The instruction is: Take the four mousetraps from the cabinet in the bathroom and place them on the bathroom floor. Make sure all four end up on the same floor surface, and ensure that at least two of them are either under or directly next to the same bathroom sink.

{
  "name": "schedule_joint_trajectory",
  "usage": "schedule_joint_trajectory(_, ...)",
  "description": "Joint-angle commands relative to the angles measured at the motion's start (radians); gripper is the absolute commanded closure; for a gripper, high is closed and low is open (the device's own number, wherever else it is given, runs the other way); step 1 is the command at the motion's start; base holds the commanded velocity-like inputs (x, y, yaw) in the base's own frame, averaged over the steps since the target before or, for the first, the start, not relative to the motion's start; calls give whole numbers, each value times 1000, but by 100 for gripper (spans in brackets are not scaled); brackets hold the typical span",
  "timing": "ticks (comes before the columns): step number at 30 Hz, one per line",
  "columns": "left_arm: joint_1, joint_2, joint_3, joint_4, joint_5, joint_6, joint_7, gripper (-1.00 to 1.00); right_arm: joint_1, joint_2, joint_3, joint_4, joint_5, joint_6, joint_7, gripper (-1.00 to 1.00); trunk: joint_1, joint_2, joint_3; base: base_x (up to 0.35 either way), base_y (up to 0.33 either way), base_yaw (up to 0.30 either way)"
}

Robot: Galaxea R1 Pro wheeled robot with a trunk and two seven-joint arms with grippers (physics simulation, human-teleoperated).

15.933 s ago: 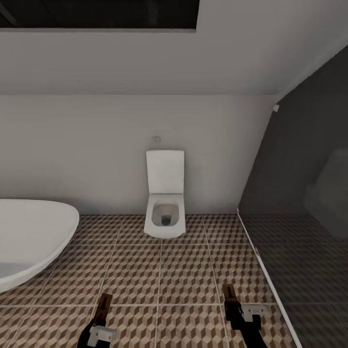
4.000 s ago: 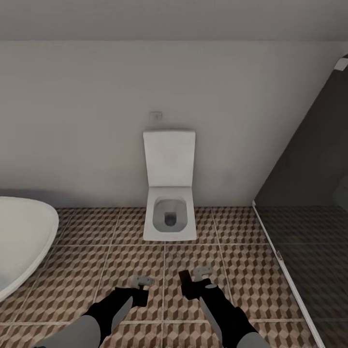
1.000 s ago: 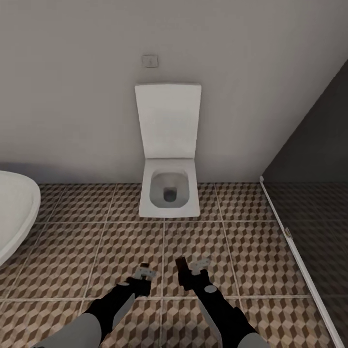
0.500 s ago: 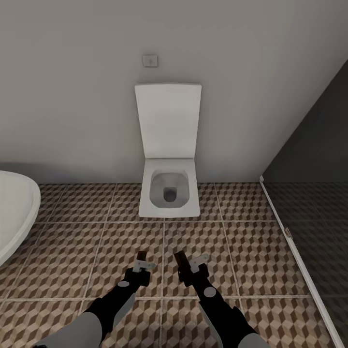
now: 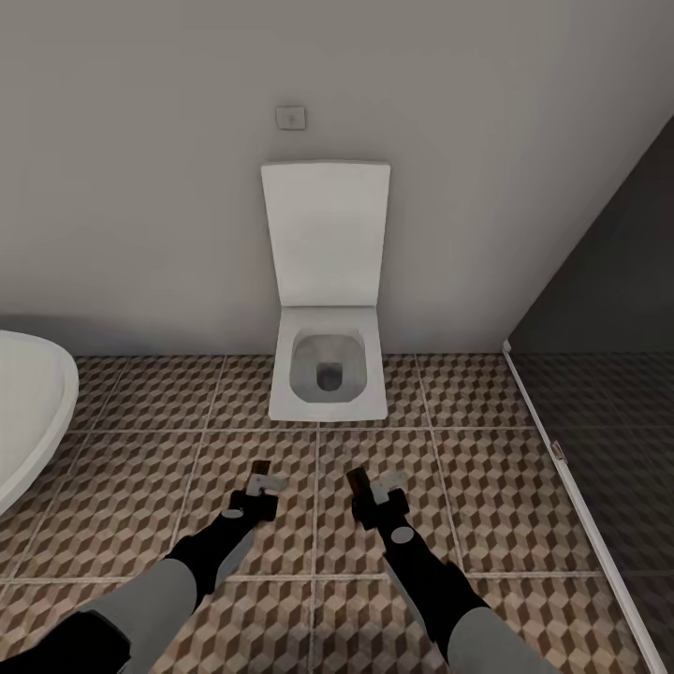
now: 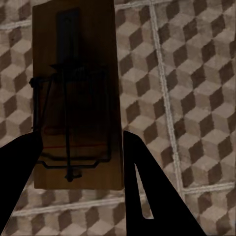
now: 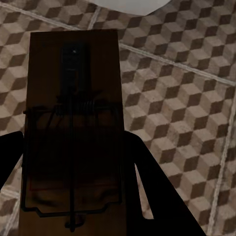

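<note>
Head view: we hold one mousetrap clamped in the left gripper [image 5: 259, 488] and another in the right gripper [image 5: 373, 494], both above the bathroom floor [image 5: 487, 487] before the toilet [image 5: 327, 374]; releasing here risks neither landing beside a sink.

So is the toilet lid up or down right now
Up. The toilet lid stands upright against the wall, and the open bowl shows below it, above the patterned floor.
</note>
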Motion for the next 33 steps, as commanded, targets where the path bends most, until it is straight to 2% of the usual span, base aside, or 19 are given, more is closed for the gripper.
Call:
schedule_joint_trajectory(1,-1,2,-9,12,10,-49,6,100,-1,0,4,-4,7,5,-6,100,0,0,-1,0,0,0)
schedule_joint_trajectory(2,-1,2,-10,23,10,-99,5,100,-2,0,4,-5,7,3,-6,100,0,0,-1,0,0,0)
schedule_joint_trajectory(4,-2,2,-11,34,10,-154,4,100,-2,1,4,-6,7,0,-6,100,0,0,-1,0,0,0)
schedule_joint_trajectory(8,-2,1,-14,42,10,-200,2,100,-2,2,4,-9,7,-5,-7,100,0,0,-1,0,0,0)
schedule_joint_trajectory(13,-3,-4,-18,42,9,-210,-1,100,-2,1,5,-16,7,-5,-9,100,0,0,-1,0,0,0)
schedule_joint_trajectory(17,-4,-22,-19,41,9,-210,1,100,-2,0,5,-21,7,-6,-6,100,0,0,-1,0,0,0)
schedule_joint_trajectory(27,-3,-26,-19,40,10,-209,4,100,-2,-3,5,-104,7,-5,-10,100,0,0,-1,0,0,0)
schedule_joint_trajectory(33,-3,-27,-19,40,11,-208,4,100,-2,-5,6,-133,6,-4,-11,100,23,-42,-20,0,0,0)
